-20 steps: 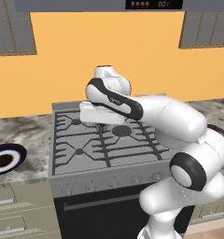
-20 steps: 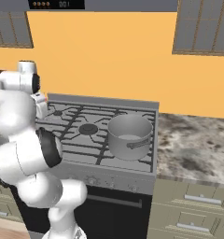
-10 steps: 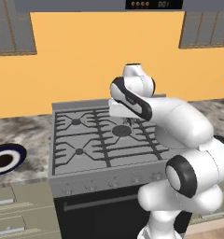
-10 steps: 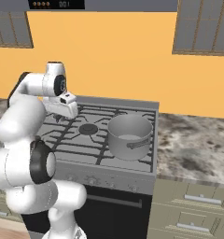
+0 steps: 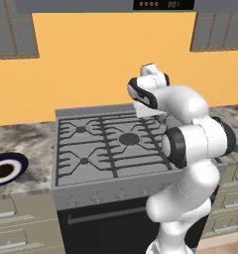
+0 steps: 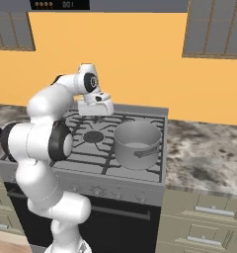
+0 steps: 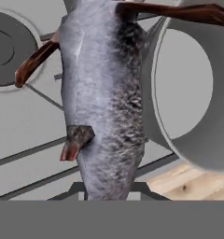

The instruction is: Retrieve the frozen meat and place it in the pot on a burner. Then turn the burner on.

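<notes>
Stood on the front right burner of the stove [image 6: 98,160]: the pot [image 6: 137,145]. Hung over the stove's back middle, left of and behind the pot, above the grates: the gripper [image 6: 95,118], closed on the frozen meat [image 7: 104,93]. Seen along the hand: meat before the grates, pot mouth just beside it. Lay on the counter [image 5: 27,144] left of the stove, well apart: a plate [image 5: 6,168].

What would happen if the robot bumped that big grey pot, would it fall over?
Probably not. The pot looks wide for its height and sits flat on the stove grate, so it would more likely scrape sideways than tip. It looks like metal, so likely stiff and not fragile. The bumpy grate bars might catch it a bit.
</notes>
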Motion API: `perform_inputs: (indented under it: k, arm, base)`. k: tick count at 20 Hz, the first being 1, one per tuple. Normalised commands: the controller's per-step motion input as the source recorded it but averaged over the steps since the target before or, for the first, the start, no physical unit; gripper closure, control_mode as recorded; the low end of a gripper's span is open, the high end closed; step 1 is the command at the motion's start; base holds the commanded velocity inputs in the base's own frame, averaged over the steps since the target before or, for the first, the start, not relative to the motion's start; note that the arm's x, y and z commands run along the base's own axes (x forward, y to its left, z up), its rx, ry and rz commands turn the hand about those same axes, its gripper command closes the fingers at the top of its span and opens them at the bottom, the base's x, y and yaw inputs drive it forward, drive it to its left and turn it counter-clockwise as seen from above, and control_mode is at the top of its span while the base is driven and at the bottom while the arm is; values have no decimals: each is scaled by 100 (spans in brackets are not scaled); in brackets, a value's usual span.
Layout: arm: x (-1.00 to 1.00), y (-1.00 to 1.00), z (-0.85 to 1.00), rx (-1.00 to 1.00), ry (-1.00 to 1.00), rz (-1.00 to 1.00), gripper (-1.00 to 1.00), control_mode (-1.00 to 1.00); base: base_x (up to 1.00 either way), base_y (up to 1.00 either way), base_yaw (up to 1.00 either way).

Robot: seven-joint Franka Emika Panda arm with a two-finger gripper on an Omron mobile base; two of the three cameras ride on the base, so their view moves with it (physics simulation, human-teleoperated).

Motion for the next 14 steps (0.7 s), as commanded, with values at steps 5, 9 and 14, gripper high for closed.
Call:
perform_inputs:
  k: [5,9,14]
  arm:
    - [48,-100,-9,9,10,0,100,-100]
    - [0,-99,-18,7,0,0,100,-100]
    - [3,-72,-13,6,-1,0,100,-100]
  base:
    - [0,0,0]
    - [0,0,0]
    - [0,0,0]
